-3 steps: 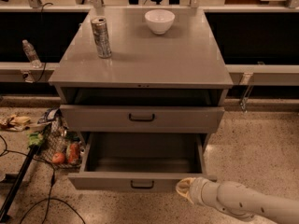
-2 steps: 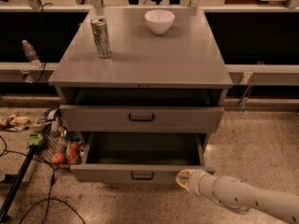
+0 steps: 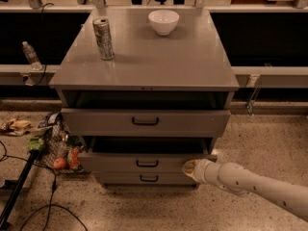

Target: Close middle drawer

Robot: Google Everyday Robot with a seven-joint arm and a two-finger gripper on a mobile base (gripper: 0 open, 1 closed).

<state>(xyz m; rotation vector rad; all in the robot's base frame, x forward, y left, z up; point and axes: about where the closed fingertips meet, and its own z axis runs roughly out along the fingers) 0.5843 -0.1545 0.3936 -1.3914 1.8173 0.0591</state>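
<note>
The jaws look pressed together into one blunt yellowish tip. The gripper (image 3: 189, 168) rests against the right end of the middle drawer (image 3: 111, 162), which stands partly out beneath the wider, open top drawer (image 3: 96, 123). It is stiff metal on slides and should yield to a flat push on its front, with no grasp needed. Its inside is in shadow, and the arm is cut off at the right.

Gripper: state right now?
Gripper: at the right end of the middle drawer front; shut.
</note>
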